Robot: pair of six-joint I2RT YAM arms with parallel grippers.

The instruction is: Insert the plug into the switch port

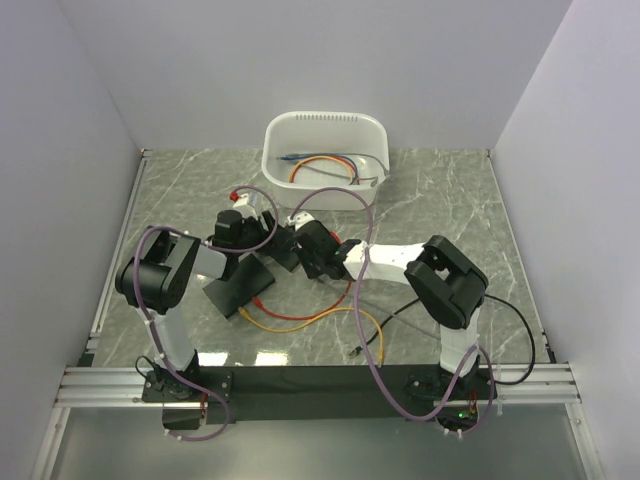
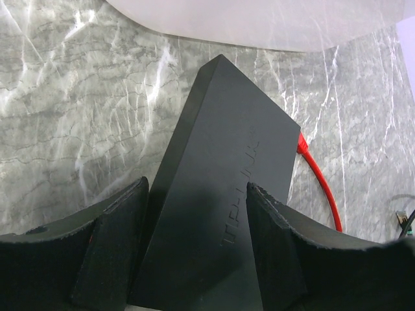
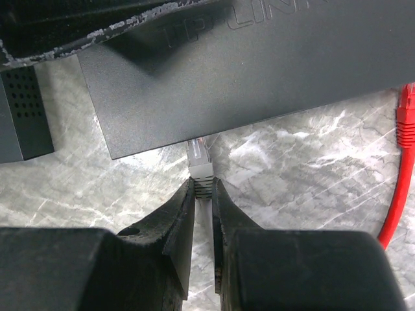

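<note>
The grey marble tabletop (image 1: 450, 200) carried a white bin (image 1: 330, 198) at the middle of its far edge. Only the overhead view showed loose cables (image 1: 330, 165) lying inside it, and an orange cable (image 1: 300, 322) looped towards the near edge between the two arms.

Near the tabletop's centre, a little left, sat the black TP-Link switch (image 2: 220, 194). The left wrist view showed it tilted, one corner pointing towards the bin, with the left claw (image 2: 196, 194) clenched on it, one finger pressed to each long side.

The right wrist view alone showed a second black box with vent holes (image 3: 23, 110) just beside the switch.

A red cable (image 2: 321, 188) ran along the switch's far side, and the right wrist view showed its red connector plugged into the switch.

Smallest was the grey plug (image 3: 201, 167), pinched by its boot in the closed right claw (image 3: 202, 188). Its clear tip touched the switch's near edge. Whether it had entered a port could not be told, since the port face was hidden in every view.
</note>
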